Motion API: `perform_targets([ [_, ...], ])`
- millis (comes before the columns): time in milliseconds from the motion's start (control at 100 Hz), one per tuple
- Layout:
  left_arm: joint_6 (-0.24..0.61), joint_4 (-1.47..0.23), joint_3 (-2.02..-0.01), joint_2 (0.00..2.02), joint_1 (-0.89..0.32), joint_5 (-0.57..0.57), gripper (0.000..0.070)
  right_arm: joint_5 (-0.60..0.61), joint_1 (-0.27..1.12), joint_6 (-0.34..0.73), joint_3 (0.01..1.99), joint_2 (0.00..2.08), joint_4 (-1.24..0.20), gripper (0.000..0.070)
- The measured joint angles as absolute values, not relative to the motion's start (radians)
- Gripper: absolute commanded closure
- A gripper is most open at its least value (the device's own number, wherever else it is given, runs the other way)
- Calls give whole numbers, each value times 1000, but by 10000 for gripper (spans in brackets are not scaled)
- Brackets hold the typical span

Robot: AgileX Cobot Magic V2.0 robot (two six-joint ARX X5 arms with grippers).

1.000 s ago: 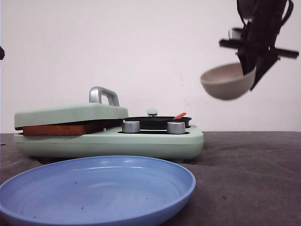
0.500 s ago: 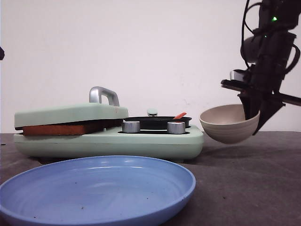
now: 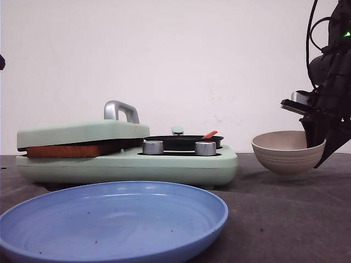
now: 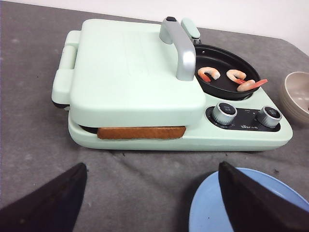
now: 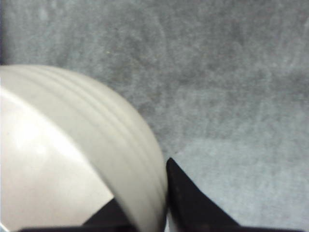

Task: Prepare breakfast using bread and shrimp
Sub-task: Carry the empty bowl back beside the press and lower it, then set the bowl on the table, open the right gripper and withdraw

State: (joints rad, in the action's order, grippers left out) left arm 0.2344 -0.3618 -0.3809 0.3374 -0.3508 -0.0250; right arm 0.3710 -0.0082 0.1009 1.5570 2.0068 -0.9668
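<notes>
At the right edge of the front view, the right tool [image 3: 317,143] pinches the rim of a beige bowl [image 3: 285,152] low over the grey bench [image 3: 285,219]. The left tool [image 4: 149,193] gapes wide, holding nothing. Left of centre, bread [image 4: 141,132] sits under the green cooker's [image 4: 130,87] lid; shrimp [image 4: 235,79] lie in its black pan [image 4: 219,60]. A blue plate [image 3: 115,219] fills the lower left.

Even, soft light w/ faint shadows; right wrist view blurry, bowl [image 5: 72,159] out of focus up close.
</notes>
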Motion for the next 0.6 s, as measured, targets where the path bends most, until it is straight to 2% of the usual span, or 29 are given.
perform_targets([
  [310, 234, -362, -381, 337, -351, -25, 230, 371, -8, 81, 1552, 2007, -958, 697],
  [600, 234, -362, -381, 337, -351, -25, 230, 389, -12, 79, 1466, 2003, -900, 696],
])
